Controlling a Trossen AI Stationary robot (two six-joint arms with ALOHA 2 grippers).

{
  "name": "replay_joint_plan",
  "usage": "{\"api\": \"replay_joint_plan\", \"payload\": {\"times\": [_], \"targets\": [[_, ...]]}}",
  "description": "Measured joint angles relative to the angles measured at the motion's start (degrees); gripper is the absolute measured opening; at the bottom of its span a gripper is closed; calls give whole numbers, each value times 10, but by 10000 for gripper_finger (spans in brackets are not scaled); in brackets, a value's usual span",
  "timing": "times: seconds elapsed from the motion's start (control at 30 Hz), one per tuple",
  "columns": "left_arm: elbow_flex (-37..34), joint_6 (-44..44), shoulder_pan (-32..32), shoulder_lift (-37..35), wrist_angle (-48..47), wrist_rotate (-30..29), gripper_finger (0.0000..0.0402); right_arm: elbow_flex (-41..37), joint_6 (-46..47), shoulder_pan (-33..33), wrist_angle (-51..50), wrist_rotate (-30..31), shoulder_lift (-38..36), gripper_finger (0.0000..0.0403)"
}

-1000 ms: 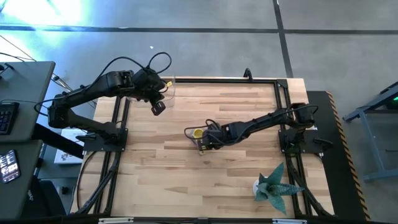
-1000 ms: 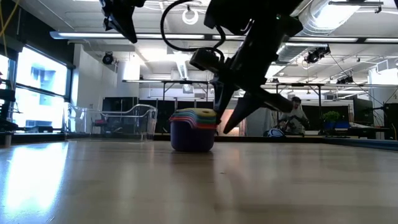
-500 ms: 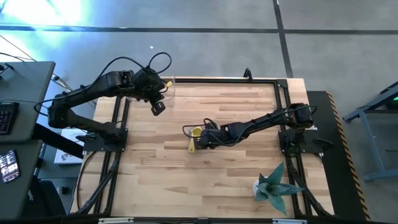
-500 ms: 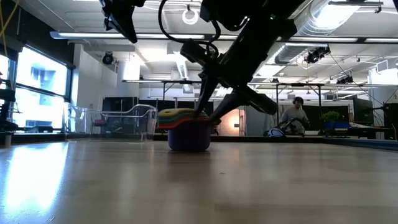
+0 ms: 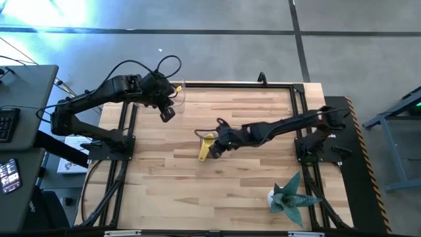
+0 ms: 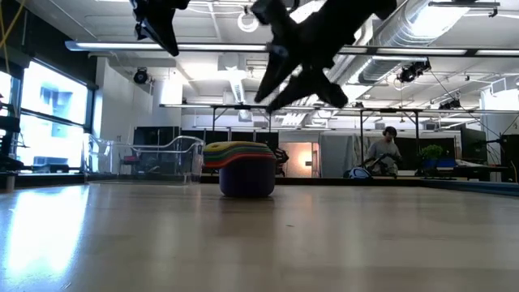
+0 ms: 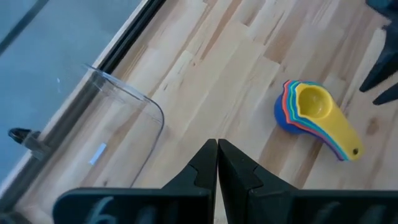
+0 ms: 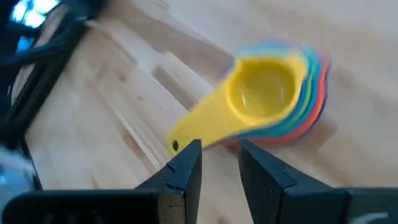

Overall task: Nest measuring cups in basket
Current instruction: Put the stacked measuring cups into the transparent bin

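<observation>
Clear basket (image 5: 179, 92) sits at the surface's far left corner, beneath the clenched left claw (image 5: 168, 114). Nested measuring cups (image 5: 208, 145) stand mid-surface, unobstructed, under the released right claw (image 5: 215, 150); a spiky teal figure (image 5: 287, 197) occupies the near right corner.

Industrial lab: exposed ducts (image 6: 454, 24), distant workbenches (image 6: 405, 113).

A pale wooden counter (image 5: 197, 191) is edged by black frame rails (image 5: 227, 85). A spiky teal plant figure (image 5: 288, 197) stands at its corner nearest the right arm's base. Beside the counter, a dark desk carries a keyboard (image 5: 6, 124). In the room beyond, a person (image 6: 382, 152) sits among workbenches.
</observation>
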Motion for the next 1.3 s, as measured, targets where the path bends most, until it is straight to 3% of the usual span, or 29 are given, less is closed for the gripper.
{"api": "replay_joint_plan", "payload": {"times": [0.13, 0.37, 0.53, 0.77, 0.9, 1.1, 1.3], "targets": [[0, -36, 0, 0, -1, 20, 3, 0, -163, -20, 3, -4, -48, 96], [0, -118, 0, 0, -2, 66, 3, 0, -323, -63, -51, 1, -154, 96], [0, -189, 0, 0, -2, 74, 3, 0, -391, -83, -144, 6, -238, 96], [0, -203, 0, 0, -2, 74, 3, -4, -441, -83, -244, 51, -335, 96], [0, -212, 0, 0, -2, 74, 3, -105, -446, -83, -168, 14, -424, 96], [0, -300, 0, 0, -1, 74, 3, -288, -410, -71, -17, -40, -577, 96], [0, -363, 0, 0, -1, 74, 3, -416, -429, -59, 54, -42, -700, 96]]}}
